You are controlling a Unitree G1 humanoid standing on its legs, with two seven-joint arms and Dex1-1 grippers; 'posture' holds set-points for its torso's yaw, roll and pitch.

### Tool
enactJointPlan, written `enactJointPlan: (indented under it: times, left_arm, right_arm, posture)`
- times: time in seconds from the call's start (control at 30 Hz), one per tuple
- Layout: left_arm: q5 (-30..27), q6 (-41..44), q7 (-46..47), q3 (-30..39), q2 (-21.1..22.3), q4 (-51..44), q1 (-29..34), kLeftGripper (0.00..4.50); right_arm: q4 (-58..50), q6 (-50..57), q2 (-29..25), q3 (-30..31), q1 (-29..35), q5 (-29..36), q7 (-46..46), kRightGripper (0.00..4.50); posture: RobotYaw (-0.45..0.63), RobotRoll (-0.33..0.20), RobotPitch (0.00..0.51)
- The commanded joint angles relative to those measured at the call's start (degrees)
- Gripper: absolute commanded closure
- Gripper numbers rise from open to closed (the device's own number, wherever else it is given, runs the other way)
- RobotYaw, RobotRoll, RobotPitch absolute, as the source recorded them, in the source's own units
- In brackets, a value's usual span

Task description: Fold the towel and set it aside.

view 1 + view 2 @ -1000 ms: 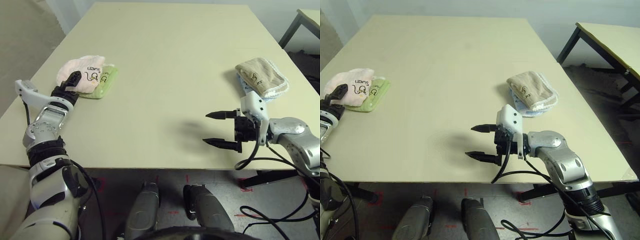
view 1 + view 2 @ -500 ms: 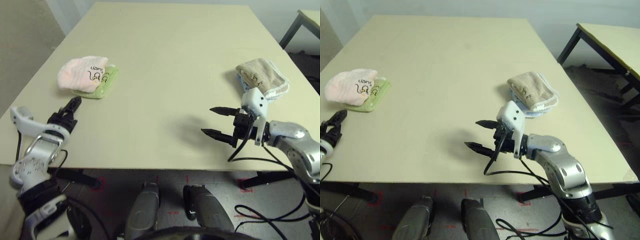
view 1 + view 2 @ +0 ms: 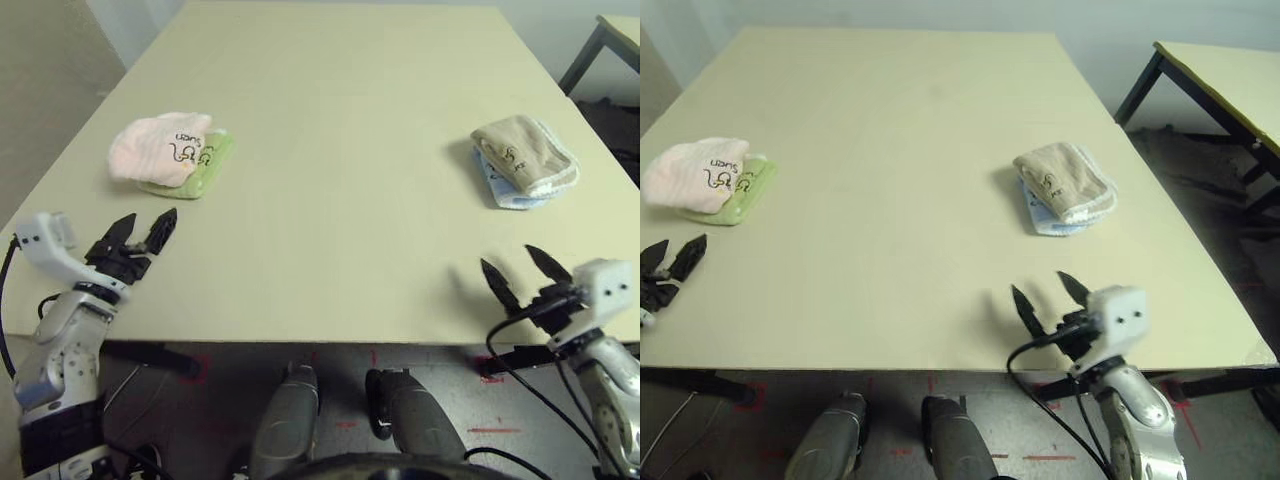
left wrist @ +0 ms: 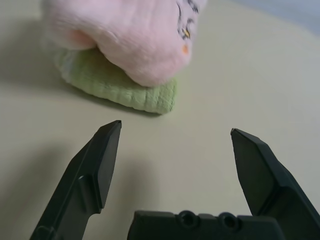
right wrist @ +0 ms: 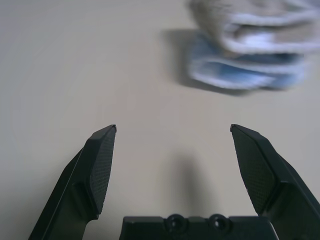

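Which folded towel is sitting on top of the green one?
The pink towel, the fluffy one with dark lettering, lies on the green towel at the table's left. The beige towel sits on a blue one over at the right.

Folded towels: four — one pale pink towel (image 3: 160, 148), one green towel (image 3: 205, 172), one beige towel (image 3: 522, 150), one light blue towel (image 3: 500, 185). Stacks: two, each of two towels. Tables: two — main table (image 3: 340, 120), second table (image 3: 1225, 75). Pincers: two — left pincer (image 3: 140, 232), right pincer (image 3: 518, 274)
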Motion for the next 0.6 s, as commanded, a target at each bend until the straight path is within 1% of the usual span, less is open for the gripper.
enactJointPlan:
  times: [0.03, 0.23, 0.27, 0.33, 0.6]
  left_arm:
    - [1.83, -1.95, -0.28, -0.01, -0.33, 2.94, 0.92, 0.02]
    - [2.32, -3.70, -0.70, 0.59, 0.04, 4.84, 0.88, 0.02]
    - [2.37, -3.94, -0.74, 0.64, -0.03, 5.08, 1.12, 0.02]
    - [2.48, -4.42, -0.52, 0.74, -0.31, 5.43, 1.59, 0.02]
    - [2.62, -5.41, -0.22, 0.33, -0.55, 6.27, 1.33, 0.02]
  right_arm:
    - [4.00, -4.02, -0.07, -1.33, -0.30, 0.61, 0.93, 0.00]
    - [9.21, -7.78, -0.55, -1.89, -1.06, 0.61, 2.07, 0.00]
    - [10.03, -8.03, -0.49, -2.03, -1.35, 0.75, 1.90, 0.00]
    - [11.32, -8.47, -0.38, -2.07, -2.01, 1.08, 1.82, 0.00]
    - [12.49, -8.96, -0.46, -1.59, -3.25, 1.49, 1.86, 0.00]
  posture:
    - [-0.05, 0.000, 0.148]
    - [-0.05, 0.000, 0.145]
    - [-0.05, 0.000, 0.135]
    - [-0.05, 0.000, 0.131]
    - [-0.05, 0.000, 0.131]
